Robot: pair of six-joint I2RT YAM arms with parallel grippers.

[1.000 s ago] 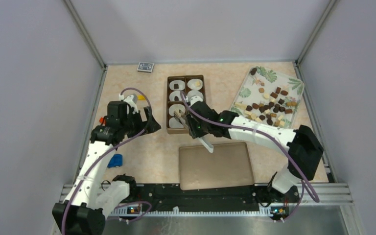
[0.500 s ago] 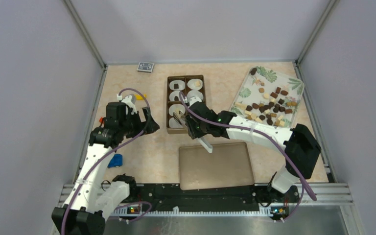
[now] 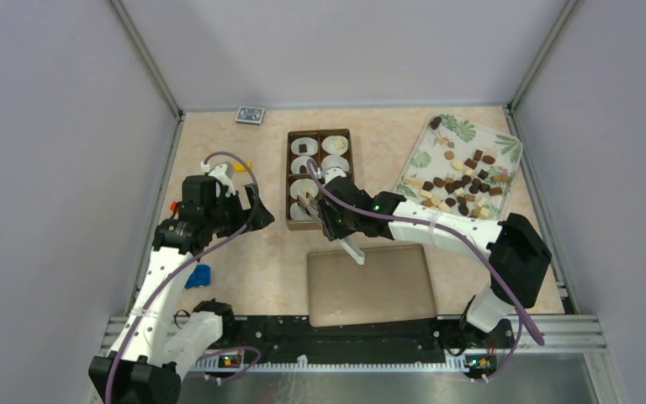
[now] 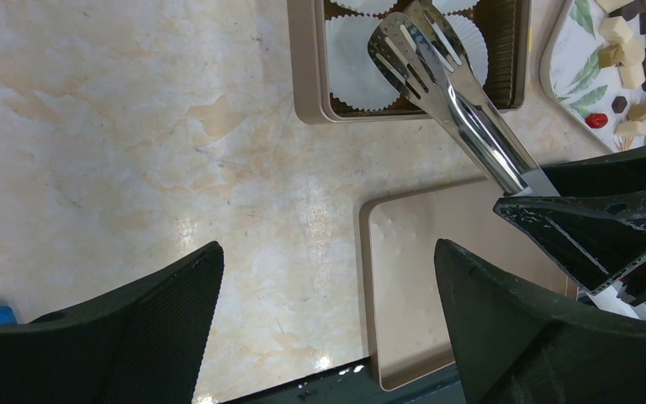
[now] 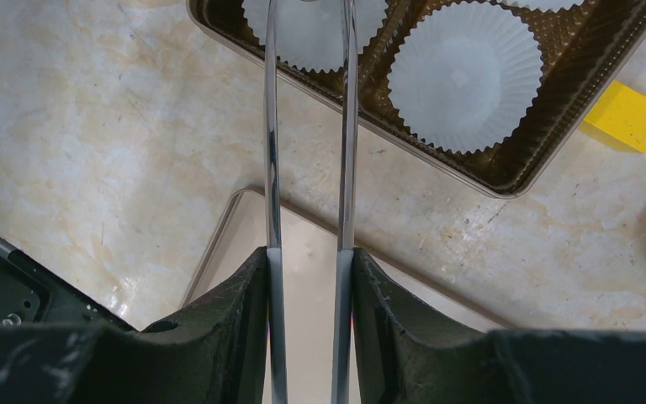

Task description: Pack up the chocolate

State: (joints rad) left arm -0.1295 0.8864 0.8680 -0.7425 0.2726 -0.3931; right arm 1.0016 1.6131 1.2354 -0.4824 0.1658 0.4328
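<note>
Most of the chocolate point(image 3: 464, 180) lies scattered on a leaf-patterned tray point(image 3: 509, 145) at about 2 o'clock on the table point(image 3: 261, 261) in the top view. The small dark, mid-brown and cream pieces are bunched mainly across the tray's middle and near half. A few more pieces sit in white paper cups point(image 5: 463, 76) at the far end of the brown box point(image 3: 288, 189). The box stands at 9 o'clock from the tray, with its long side running from 12 to 6.

The right gripper point(image 5: 307, 261) is clamped on the two handles of metal tongs point(image 4: 446, 76). The tongs reach out from it toward 10 o'clock in the top view. Their slotted tips hang over the near-left cup of the box, and the two arms stand a little apart along their length. Whether the tips touch the paper cannot be told from these angles.

The left gripper point(image 4: 328, 252) has its jaws spread wide with nothing between them. It hovers over bare table at 9 o'clock from the box's near end, and its fingers point roughly toward 3 o'clock.

A flat brown lid point(image 3: 370, 284) lies at 6 o'clock from the box, and the tongs' handle end is over its far edge. In the right wrist view a yellow block point(image 5: 628, 116) sits just beside a corner of the box. A small blue item point(image 3: 198, 275) rests at 7 o'clock from the left gripper. A dark patterned card point(image 3: 250, 114) lies against the back wall at 11 o'clock from the box.
</note>
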